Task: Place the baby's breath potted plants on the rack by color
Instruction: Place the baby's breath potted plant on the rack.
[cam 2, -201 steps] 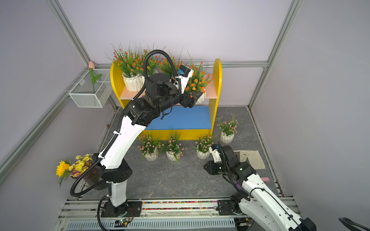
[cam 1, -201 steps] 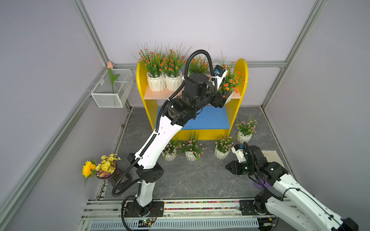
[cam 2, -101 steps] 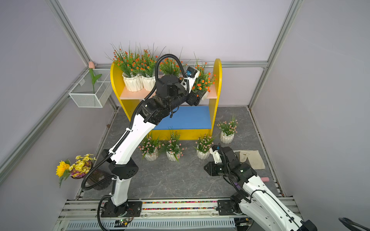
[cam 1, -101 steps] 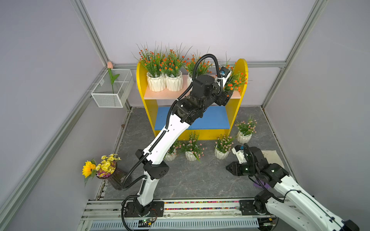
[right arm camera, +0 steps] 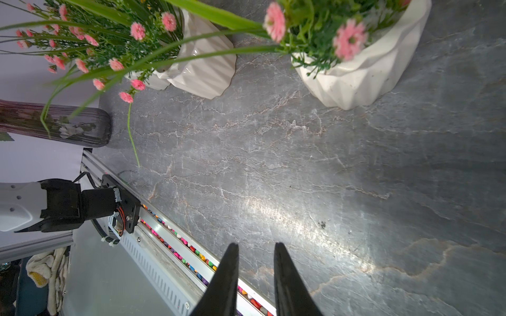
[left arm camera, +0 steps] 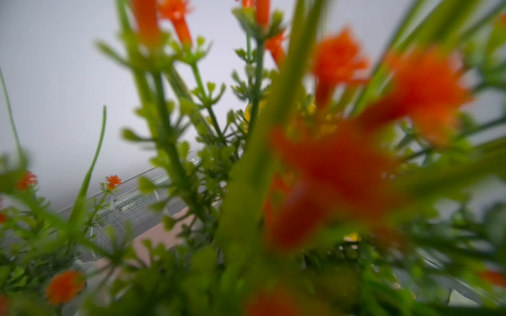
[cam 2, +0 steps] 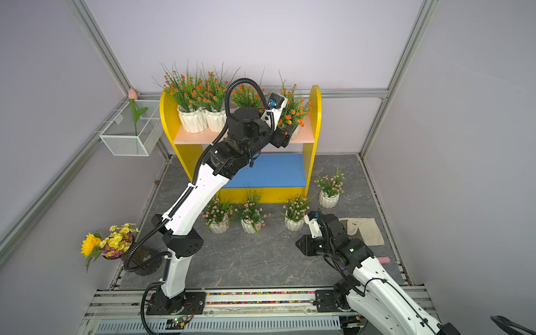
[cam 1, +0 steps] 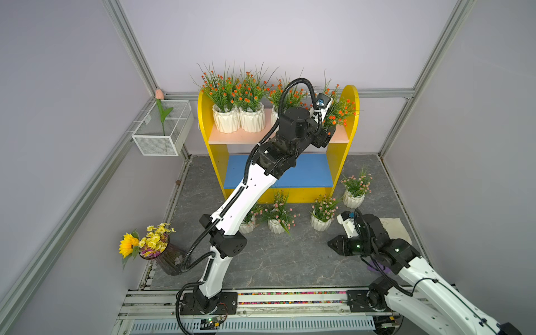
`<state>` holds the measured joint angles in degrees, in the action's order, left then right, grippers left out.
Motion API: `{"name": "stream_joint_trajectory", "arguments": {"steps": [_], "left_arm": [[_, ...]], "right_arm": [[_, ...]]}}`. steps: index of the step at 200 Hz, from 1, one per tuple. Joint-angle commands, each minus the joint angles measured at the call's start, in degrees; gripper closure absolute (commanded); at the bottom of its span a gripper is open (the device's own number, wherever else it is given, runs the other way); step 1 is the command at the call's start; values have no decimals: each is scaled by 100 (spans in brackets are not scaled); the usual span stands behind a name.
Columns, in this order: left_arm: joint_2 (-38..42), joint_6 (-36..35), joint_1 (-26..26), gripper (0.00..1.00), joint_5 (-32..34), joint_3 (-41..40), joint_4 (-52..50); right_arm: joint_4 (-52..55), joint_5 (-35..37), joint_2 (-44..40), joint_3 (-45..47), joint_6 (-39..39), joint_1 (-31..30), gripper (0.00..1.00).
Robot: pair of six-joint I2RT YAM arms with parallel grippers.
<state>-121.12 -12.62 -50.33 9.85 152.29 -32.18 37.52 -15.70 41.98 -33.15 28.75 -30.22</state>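
The rack (cam 1: 232, 138) stands at the back with a peach upper board and a blue lower board (cam 1: 307, 174). Three orange baby's breath potted plants (cam 1: 223, 95) stand on the upper board; the third (cam 1: 285, 92) is partly behind my left arm. My left gripper (cam 1: 327, 135) is at the board's right end, shut on the pot of another orange plant (cam 1: 339, 111). In the left wrist view blurred orange blossoms (left arm camera: 342, 169) hide the fingers. Several pink plants (cam 1: 322, 211) stand on the floor before the rack. My right gripper (cam 1: 330, 243) (right arm camera: 256, 245) hovers low near them, slightly open and holding nothing.
A white wire basket (cam 1: 162, 127) with a pink tulip hangs on the left wall. A dark vase (cam 1: 168, 258) with a sunflower bouquet stands at front left. A beige cloth (cam 1: 396, 229) lies at right. The arms' rail (cam 1: 290, 295) runs along the front edge.
My left arm has stretched slightly farther back, holding the orange plant at the right end of the upper board. The right arm has stayed where it was.
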Motion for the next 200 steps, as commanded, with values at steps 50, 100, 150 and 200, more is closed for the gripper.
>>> {"name": "stream_joint_trajectory", "arguments": {"steps": [50,100,150,200], "left_arm": [[-231,76,205,55,101,251,569],[-276,67,200,37,71,250,572],[-267,69,205,23,61,249,583],[-329,67,201,12,103,253,621]], "right_arm": [[61,85,-84,98,148,-39,74],[51,107,-110,102,167,-42,73],[19,101,-104,115,174,-45,73],[29,109,-119,105,183,-38,73]]}}
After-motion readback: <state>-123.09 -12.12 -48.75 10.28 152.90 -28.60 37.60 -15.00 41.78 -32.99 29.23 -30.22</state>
